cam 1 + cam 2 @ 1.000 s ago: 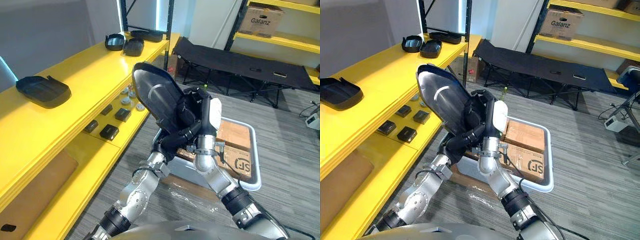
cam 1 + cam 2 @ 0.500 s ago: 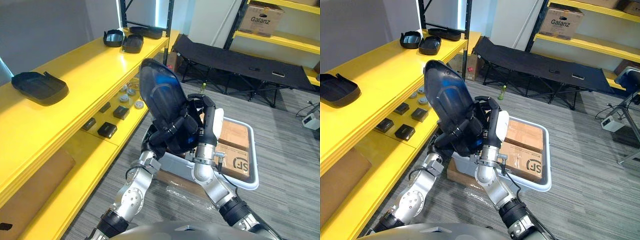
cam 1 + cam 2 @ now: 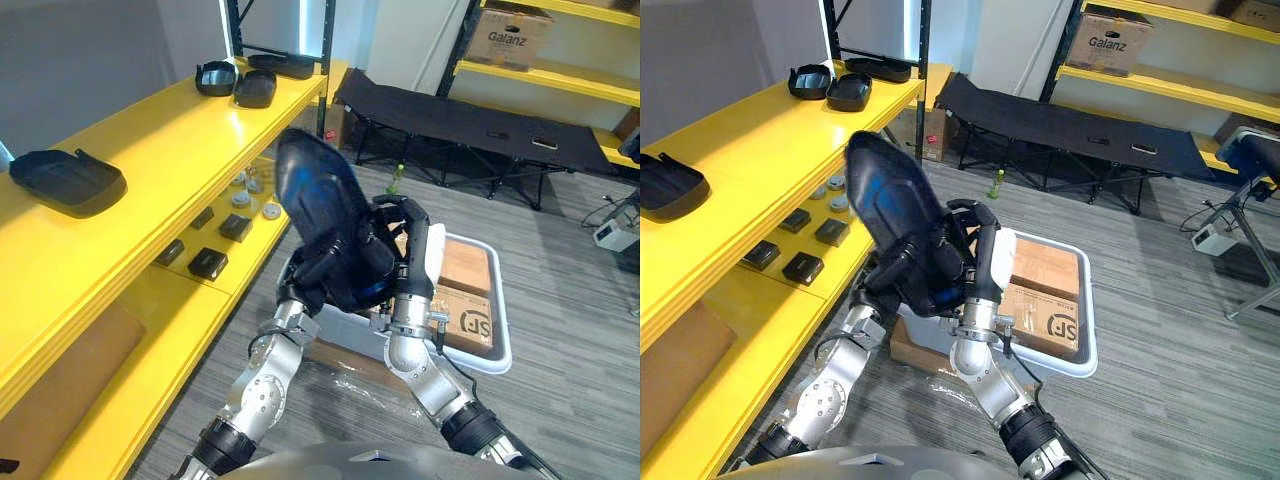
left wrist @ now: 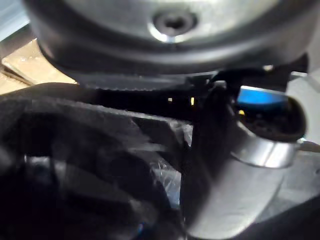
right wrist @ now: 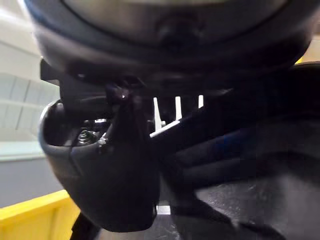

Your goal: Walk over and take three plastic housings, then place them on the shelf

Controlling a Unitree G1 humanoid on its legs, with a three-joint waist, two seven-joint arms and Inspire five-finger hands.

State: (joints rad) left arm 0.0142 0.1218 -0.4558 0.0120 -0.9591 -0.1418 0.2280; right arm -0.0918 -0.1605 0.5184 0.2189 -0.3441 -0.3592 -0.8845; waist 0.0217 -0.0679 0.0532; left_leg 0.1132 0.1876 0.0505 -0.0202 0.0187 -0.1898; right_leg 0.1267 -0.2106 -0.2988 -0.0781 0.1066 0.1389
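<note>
I hold one black plastic housing (image 3: pixel 315 195) upright in front of me, over the floor beside the yellow shelf (image 3: pixel 170 150). My left hand (image 3: pixel 322 272) is curled round its lower edge from below. My right hand (image 3: pixel 402 245), with its white-covered back, grips it from the right side. The housing's glossy rim (image 4: pixel 170 45) looms close in the left wrist view, and the same housing (image 5: pixel 170 40) shows in the right wrist view. Another housing (image 3: pixel 65 180) lies on the shelf top at the near left. Three more housings (image 3: pixel 240 80) sit at the shelf's far end.
A white tray (image 3: pixel 497 352) with cardboard boxes stands on the floor just behind my hands. Small dark parts (image 3: pixel 207 263) lie on the shelf's lower level. A black folding cot (image 3: pixel 470 125) and a yellow rack with a cardboard box (image 3: pixel 510 40) stand at the back right.
The housing has tilted slightly in my hands, and stands a little more upright. The whole view has shifted slightly.
</note>
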